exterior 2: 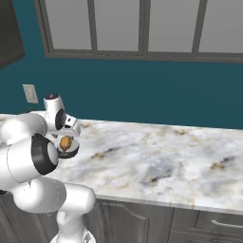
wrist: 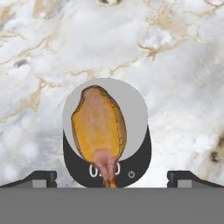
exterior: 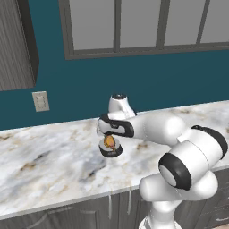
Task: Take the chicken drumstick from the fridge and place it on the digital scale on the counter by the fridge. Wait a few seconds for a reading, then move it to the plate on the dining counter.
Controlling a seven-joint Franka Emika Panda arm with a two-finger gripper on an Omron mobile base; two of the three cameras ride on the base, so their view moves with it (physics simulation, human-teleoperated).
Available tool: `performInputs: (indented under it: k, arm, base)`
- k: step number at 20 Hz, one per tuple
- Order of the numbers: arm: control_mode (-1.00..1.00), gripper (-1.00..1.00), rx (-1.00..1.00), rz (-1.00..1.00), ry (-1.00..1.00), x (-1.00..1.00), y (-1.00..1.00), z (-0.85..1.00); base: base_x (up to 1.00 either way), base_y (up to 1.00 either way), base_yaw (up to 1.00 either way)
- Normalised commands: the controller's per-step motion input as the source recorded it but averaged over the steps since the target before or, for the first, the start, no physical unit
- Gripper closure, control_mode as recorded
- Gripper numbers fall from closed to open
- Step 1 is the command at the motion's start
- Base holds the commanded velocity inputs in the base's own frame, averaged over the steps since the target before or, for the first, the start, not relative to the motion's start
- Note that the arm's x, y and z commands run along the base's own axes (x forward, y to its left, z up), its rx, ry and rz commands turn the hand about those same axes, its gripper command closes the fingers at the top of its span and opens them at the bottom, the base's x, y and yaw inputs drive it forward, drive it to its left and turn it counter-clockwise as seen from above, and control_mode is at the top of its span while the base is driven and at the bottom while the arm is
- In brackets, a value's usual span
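The chicken drumstick (wrist: 98, 127) lies on the digital scale (wrist: 135, 109), a small round disc with a grey top and a black front that carries a lit readout. The scale stands on the marble counter (exterior: 44, 156). My gripper (wrist: 114, 178) hangs just above the drumstick, open, with its two dark fingertips (wrist: 41, 177) far apart on either side and touching nothing. From the base views the drumstick (exterior: 108, 142) (exterior 2: 65, 142) rests on the scale (exterior: 112, 153) (exterior 2: 70, 153) right under the gripper (exterior: 110, 135) (exterior 2: 66, 136).
A teal wall with a light switch plate (exterior: 40, 101) (exterior 2: 30, 93) backs the counter, with a grey-framed window (exterior: 143, 27) above. A dark wall cabinet (exterior: 15, 40) hangs at upper left. Panelled cabinet fronts (exterior 2: 142, 223) run under the counter's front edge.
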Motion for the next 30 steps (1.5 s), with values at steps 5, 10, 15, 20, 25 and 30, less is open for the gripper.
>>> performInputs:
  k: [5, 10, 15, 20, 25, 30]
  arm:
    - [-1.0, -1.0, 0.0, 0.03, 0.0, 0.05, 0.02, -0.16]
    - [-1.0, -1.0, 0.0, 0.0, 0.03, 0.15, 0.04, -0.12]
    - [-1.0, -1.0, 0.0, 0.0, 0.02, 0.15, 0.0, -0.26]
    - [-1.0, -1.0, 0.0, 0.0, 0.01, 0.05, 0.0, -0.2]
    - [-1.0, -1.0, 0.0, 0.02, 0.0, 0.04, 0.01, -0.1]
    - [-1.0, -1.0, 0.0, 0.02, 0.0, 0.05, 0.01, -0.13]
  base:
    - [0.0, 0.0, 0.0]
    - [0.0, 0.0, 0.0]
    - [0.0, 0.0, 0.0]
    - [0.0, 0.0, 0.0]
    - [0.0, 0.0, 0.0]
    - [0.0, 0.0, 0.0]
